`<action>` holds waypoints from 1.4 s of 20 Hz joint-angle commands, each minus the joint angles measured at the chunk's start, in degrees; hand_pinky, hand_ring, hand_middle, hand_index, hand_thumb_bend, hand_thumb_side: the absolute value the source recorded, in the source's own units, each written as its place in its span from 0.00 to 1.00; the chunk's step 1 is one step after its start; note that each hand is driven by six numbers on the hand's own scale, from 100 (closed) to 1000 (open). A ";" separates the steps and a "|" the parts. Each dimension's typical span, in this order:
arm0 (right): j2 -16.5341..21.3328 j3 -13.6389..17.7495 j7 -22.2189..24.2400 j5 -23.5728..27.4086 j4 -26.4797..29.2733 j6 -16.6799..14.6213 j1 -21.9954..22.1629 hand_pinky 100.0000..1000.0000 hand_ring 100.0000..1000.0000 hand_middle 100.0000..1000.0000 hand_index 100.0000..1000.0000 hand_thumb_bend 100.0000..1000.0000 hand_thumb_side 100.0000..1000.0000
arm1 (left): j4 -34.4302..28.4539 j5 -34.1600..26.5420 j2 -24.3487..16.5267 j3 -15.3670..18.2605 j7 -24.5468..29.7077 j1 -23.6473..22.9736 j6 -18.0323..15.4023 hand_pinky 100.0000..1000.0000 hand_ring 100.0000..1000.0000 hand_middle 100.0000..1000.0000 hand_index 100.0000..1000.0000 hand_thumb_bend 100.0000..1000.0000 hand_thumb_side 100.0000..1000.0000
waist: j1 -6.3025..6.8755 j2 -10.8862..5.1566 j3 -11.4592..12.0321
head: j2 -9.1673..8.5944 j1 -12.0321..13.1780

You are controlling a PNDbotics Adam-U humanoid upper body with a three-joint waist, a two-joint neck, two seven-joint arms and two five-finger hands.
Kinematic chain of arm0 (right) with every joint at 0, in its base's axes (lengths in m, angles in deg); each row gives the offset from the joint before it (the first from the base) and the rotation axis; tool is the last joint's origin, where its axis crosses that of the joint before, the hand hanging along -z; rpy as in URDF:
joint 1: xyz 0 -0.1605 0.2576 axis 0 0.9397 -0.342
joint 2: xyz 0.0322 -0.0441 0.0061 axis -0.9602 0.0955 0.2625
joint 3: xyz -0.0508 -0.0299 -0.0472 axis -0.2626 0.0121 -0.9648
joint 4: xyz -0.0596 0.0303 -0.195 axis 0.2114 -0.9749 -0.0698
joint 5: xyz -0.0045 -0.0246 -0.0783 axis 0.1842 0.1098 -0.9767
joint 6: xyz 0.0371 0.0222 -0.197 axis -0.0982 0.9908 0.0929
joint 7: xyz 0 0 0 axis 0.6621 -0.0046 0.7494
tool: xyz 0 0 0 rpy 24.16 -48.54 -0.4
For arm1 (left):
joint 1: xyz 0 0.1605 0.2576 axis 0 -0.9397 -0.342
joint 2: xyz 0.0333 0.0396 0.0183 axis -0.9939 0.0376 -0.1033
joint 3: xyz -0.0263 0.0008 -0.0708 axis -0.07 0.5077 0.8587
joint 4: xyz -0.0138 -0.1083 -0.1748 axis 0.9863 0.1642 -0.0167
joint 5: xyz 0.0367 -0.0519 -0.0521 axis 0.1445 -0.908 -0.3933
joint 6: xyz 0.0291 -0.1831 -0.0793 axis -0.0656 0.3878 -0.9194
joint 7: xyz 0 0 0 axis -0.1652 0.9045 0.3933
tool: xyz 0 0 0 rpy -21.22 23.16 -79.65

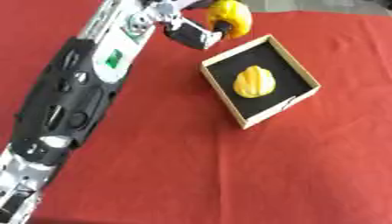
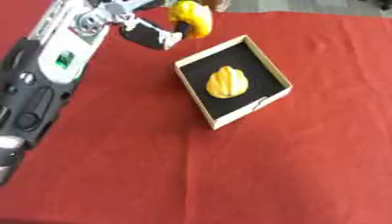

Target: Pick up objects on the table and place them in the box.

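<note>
Your left hand (image 1: pixel 190 31) reaches in from the lower left, fingers curled round a yellow fruit (image 1: pixel 229 17) just beyond the box's (image 1: pixel 259 118) far corner. Inside the box, a second ribbed yellow piece (image 1: pixel 254 82) lies on its black floor, on the red desk (image 1: pixel 199 166).

A ridged yellow object (image 1: pixel 254 82) lies inside the black-lined, wood-rimmed box (image 1: pixel 302 69); another yellow object (image 1: pixel 232 17) is beyond it.

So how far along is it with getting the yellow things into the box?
One yellow object already lies inside the box on its black floor. A second yellow object is in the left hand, fingers curled round it, beyond the box's far corner and not yet over the opening. What is left is carrying it over and releasing it. No other loose items show on the red tablecloth.
</note>
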 commanded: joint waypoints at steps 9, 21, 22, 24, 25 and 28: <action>-1.30 -0.17 0.94 1.44 0.96 0.94 -1.40 0.93 0.87 0.66 0.81 0.00 0.51 | 10.08 8.90 4.26 1.29 -7.38 -0.52 -0.60 0.74 0.70 0.66 0.79 0.00 0.06 | 0.02 -0.58 -2.02 | -1.18 2.19; -1.51 -0.19 1.35 1.04 0.96 1.71 -0.76 0.93 0.87 0.65 0.80 0.00 0.51 | 12.07 17.06 3.93 2.42 -6.44 -1.83 -2.56 1.00 1.00 0.94 1.00 0.52 0.58 | 0.32 -0.55 -1.46 | -0.58 1.53; -1.48 -0.20 1.38 1.01 0.96 1.73 -0.69 0.93 0.87 0.65 0.80 0.00 0.51 | 11.70 17.16 3.79 2.60 -6.85 -1.89 -2.20 1.00 1.00 0.94 1.00 0.53 0.59 | 0.34 -0.58 -1.40 | -0.53 1.44; -1.42 -0.25 1.46 0.98 0.96 1.73 -0.61 0.93 0.87 0.65 0.80 0.00 0.51 | 10.97 16.70 3.57 2.83 -7.55 -2.04 -1.65 1.00 1.00 0.93 1.00 0.52 0.58 | 0.35 -0.64 -1.32 | -0.51 1.29; -1.43 -0.26 1.47 0.98 0.96 1.75 -0.58 0.93 0.87 0.65 0.80 0.00 0.51 | 10.58 16.14 3.47 2.90 -7.77 -2.13 -1.53 1.00 1.00 0.93 1.00 0.51 0.57 | 0.36 -0.67 -1.29 | -0.49 1.22; -1.31 -0.22 1.43 0.94 0.96 1.76 -0.46 0.93 0.87 0.65 0.80 0.00 0.51 | 8.25 13.08 3.07 3.41 -8.83 -2.45 -0.88 1.00 1.00 0.90 1.00 0.42 0.51 | 0.43 -0.80 -1.12 | -0.41 1.01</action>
